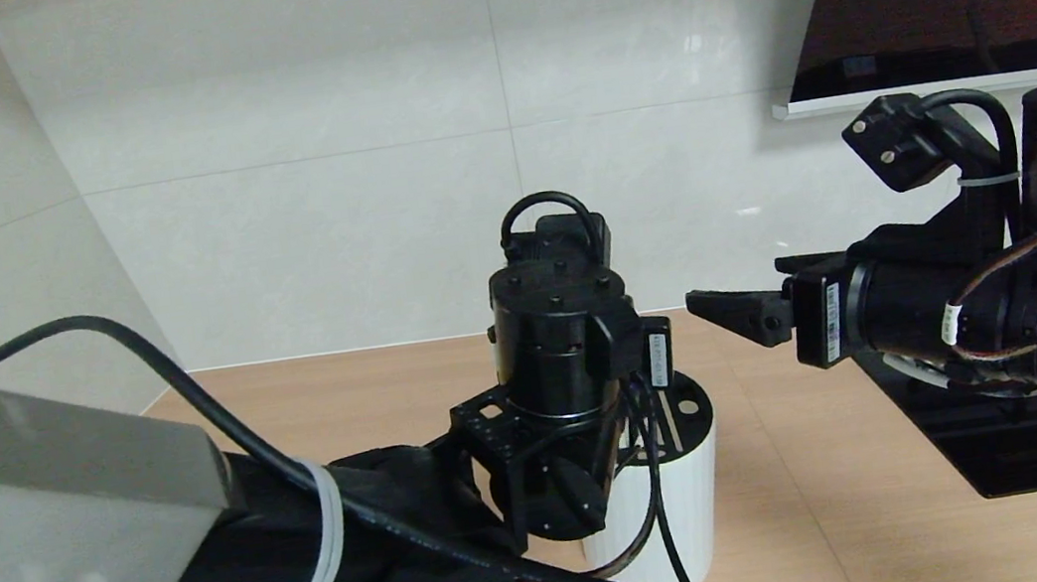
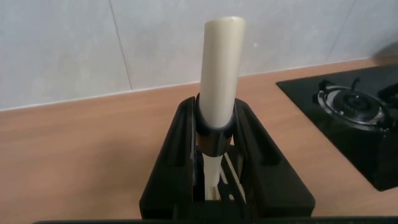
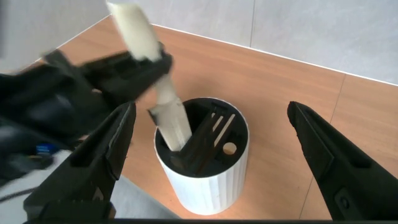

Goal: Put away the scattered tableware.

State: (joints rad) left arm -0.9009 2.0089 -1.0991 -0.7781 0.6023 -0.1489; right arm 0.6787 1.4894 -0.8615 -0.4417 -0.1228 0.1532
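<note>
- Left claw [image 2: 214, 134], we see, pinches a cream-handled utensil [image 2: 221, 68], its end inside the white holder [image 3: 211, 180] on the desk [image 3: 292, 81].
- Right claw [image 3: 210, 109] hangs spread at the holder's one o'clock.

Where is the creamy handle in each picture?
Left wrist view: cream rounded handle in the middle, between the fingers of the left gripper.
Right wrist view: handle slanting into the white ribbed cylindrical holder.
Head view: hidden behind the left arm.
Shared landmark: light wooden countertop.
</note>
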